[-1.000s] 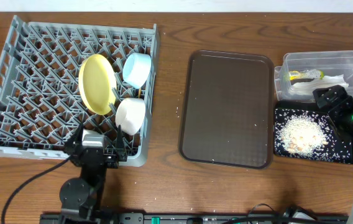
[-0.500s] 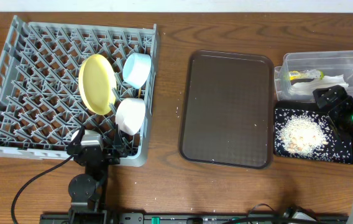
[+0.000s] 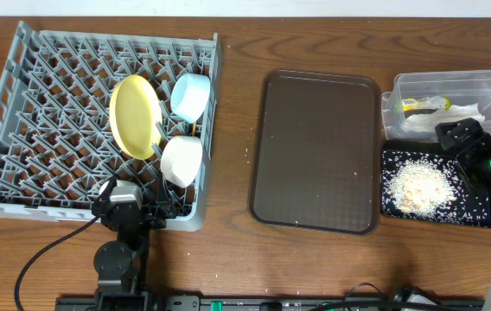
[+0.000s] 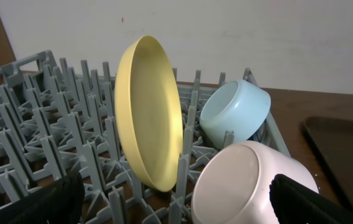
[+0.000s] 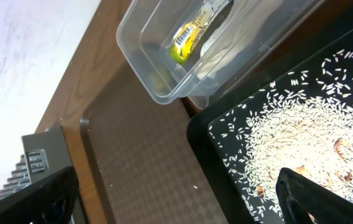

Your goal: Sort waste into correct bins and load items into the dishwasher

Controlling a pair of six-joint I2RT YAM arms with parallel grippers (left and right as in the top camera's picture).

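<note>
The grey dish rack holds the yellow plate on edge, the light blue bowl and the small white bowl. They also show in the left wrist view: plate, blue bowl, white bowl. I see no chopsticks. My left gripper is open and empty at the rack's front edge. The clear tub holds the wrapper and the napkin. The black tray holds rice crumbs. My right gripper is open above it.
The dark brown serving tray lies between the rack and the bins, with nothing on it but a few stray grains. A few crumbs lie on the wood by its left edge. The right wrist view shows the tub and wrapper.
My left arm has shifted slightly at the rack's front edge, then held still. My right arm and all objects have not moved.
</note>
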